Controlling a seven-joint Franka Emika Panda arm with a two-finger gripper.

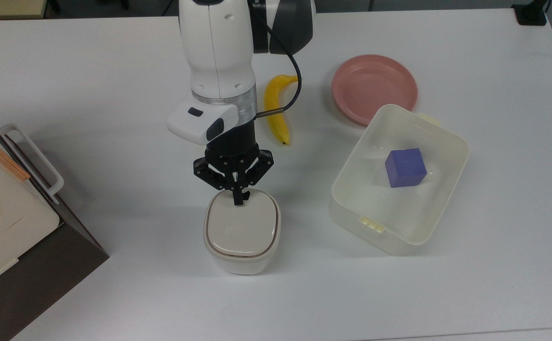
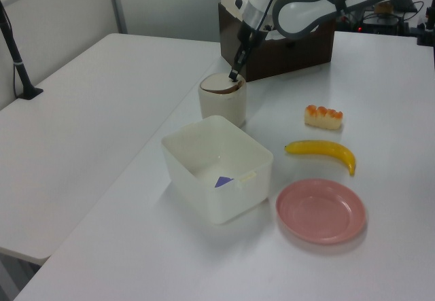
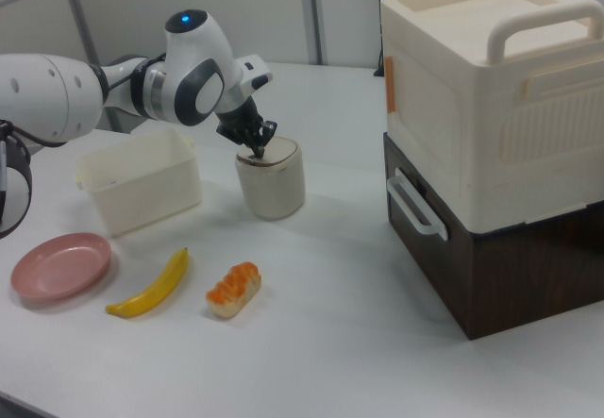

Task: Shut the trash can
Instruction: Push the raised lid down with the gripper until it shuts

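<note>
Surroundings: a translucent tub (image 1: 439,199) holding a purple cube (image 1: 405,167) sat to the top view's right; banana (image 1: 275,111) and pink plate (image 1: 374,87) lay behind.
Trash can (image 1: 242,232): stood upright near the table's front edge, beige lid (image 1: 242,227) almost flat on top.
My gripper (image 1: 238,201): fingers together, tips pressing the lid's rear edge, holding nothing.

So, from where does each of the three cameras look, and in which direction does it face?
Top view: high above the table, looking down on the nearly closed trash can; arm and gripper enter from the top edge.
Left view: beside the tub, looking across toward the brown box; arm reaches in from the upper right.
Right view: low at the opposite side, beside the stacked boxes; arm comes from the right view's left.
All share the trash can, banana and pink plate.
</note>
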